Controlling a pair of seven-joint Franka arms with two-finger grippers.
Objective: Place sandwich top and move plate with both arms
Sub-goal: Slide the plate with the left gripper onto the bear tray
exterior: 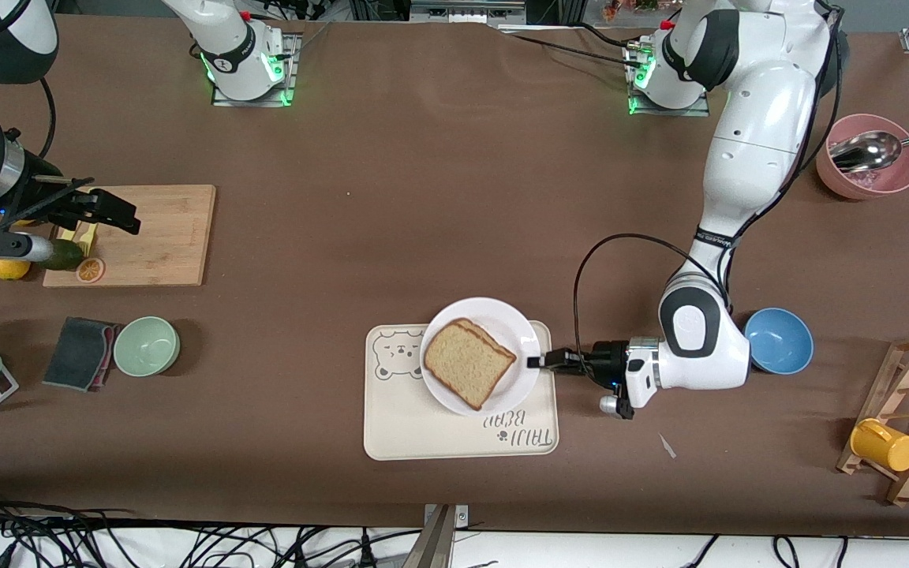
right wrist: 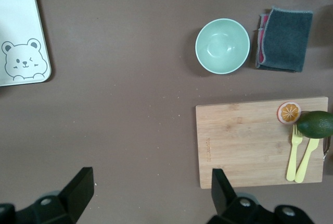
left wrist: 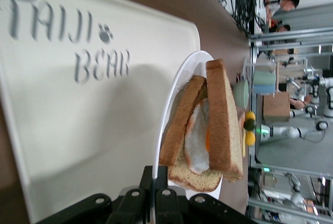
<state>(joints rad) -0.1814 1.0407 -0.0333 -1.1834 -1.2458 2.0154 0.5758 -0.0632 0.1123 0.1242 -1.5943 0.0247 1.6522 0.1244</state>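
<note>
- Left tool point(exterior: 535, 362) is clamped on the plate point(exterior: 502, 315) rim, at the edge toward the left arm's end of the table.
- Plate is held above the tray point(exterior: 454, 434), carrying the sandwich top point(exterior: 468, 361) over the egg slice point(left wrist: 197, 140).
- Right tool point(right wrist: 151, 193), fingers apart, waits over the cutting board point(exterior: 162, 237).

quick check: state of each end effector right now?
Left end effector: shut on the plate rim, over the tray.
Right end effector: open, holding nothing, waiting above the cutting board.
</note>
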